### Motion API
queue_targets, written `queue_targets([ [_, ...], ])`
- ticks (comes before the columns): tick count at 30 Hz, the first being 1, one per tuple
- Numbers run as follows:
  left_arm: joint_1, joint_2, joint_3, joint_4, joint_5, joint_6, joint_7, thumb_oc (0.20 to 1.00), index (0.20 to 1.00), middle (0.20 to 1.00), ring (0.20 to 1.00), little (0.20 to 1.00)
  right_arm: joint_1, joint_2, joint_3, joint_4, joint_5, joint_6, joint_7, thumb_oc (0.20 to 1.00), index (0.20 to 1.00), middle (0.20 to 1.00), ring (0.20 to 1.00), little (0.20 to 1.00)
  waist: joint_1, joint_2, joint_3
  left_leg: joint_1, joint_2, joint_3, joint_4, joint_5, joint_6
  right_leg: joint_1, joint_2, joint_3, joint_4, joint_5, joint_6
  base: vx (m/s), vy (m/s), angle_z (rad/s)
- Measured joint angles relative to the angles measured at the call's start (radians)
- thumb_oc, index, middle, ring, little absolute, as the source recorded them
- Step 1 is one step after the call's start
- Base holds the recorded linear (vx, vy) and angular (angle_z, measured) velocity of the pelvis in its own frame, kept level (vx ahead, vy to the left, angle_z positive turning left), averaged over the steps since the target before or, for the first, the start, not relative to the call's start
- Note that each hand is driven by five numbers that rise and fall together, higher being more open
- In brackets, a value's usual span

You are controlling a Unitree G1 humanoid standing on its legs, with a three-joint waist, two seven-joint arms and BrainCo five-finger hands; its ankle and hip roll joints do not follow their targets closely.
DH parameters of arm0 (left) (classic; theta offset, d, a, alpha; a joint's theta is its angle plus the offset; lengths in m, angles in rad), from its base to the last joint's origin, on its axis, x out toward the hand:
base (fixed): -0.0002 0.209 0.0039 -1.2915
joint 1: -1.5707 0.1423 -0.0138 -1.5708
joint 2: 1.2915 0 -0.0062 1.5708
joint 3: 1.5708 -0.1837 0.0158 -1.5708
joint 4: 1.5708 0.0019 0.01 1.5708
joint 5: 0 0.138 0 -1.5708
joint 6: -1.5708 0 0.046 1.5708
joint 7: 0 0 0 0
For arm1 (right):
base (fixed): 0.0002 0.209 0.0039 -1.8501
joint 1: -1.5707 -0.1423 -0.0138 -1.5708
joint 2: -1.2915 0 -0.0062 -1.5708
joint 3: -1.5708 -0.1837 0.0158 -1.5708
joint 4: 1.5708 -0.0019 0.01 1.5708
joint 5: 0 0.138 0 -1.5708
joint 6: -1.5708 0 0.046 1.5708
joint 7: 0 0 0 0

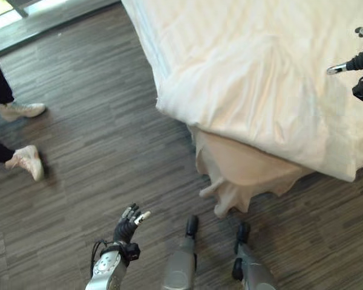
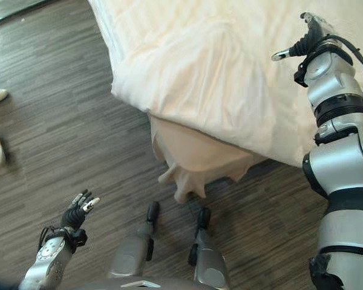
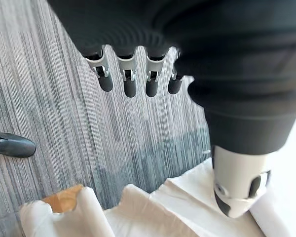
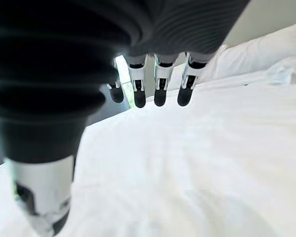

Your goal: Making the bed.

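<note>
A bed with a cream-white duvet [image 1: 254, 78] fills the upper right of the eye views. At its near corner the duvet hangs over a beige sheet [image 1: 242, 172] that bunches down to the floor. My right hand [image 2: 308, 36] hovers above the duvet near the bed's right side, fingers relaxed and holding nothing; its fingers [image 4: 160, 91] point across the flat white cover toward pillows [image 4: 266, 49]. My left hand [image 1: 128, 223] is low over the wood floor, well clear of the bed corner, open and empty, with its fingers [image 3: 130, 81] over the floor.
Dark wood-plank floor [image 1: 91, 151] lies left of and in front of the bed. A person's legs and pale shoes [image 1: 24, 109] stand at the far left. My own dark foot [image 3: 12, 145] rests on the floor in the left wrist view.
</note>
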Motion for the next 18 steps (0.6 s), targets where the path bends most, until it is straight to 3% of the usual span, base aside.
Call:
queue_targets([
  [7, -0.047, 0.002, -0.037, 0.012, 0.000, -0.001, 0.000, 1.000, 1.000, 1.000, 1.000, 1.000, 0.055, 0.013, -0.047, -0.024, 0.096, -0.017, 0.027, 1.000, 1.000, 1.000, 1.000, 1.000, 0.017, -0.014, 0.029, -0.026, 0.000, -0.003, 0.002, 0.003, -0.004, -0.025, 0.000, -0.003, 0.000, 0.000, 0.000, -0.04, -0.014, 0.01],
  [13, -0.078, 0.002, -0.050, 0.021, -0.002, -0.005, -0.004, 1.000, 1.000, 1.000, 1.000, 1.000, 0.075, 0.017, 0.015, -0.054, 0.126, -0.036, 0.088, 1.000, 1.000, 1.000, 1.000, 1.000, 0.019, -0.034, 0.065, -0.064, 0.005, -0.001, 0.010, 0.007, -0.009, -0.061, 0.006, 0.000, 0.000, 0.007, -0.004, -0.04, -0.013, -0.02],
  [18, -0.124, 0.000, -0.066, 0.043, -0.002, -0.008, -0.001, 1.000, 1.000, 1.000, 1.000, 1.000, 0.039, 0.058, 0.167, -0.113, 0.042, -0.037, 0.110, 1.000, 1.000, 1.000, 1.000, 1.000, 0.018, -0.036, 0.091, -0.094, 0.006, 0.006, 0.012, 0.010, -0.013, -0.093, 0.007, 0.007, 0.000, 0.013, -0.007, -0.01, -0.011, -0.04],
])
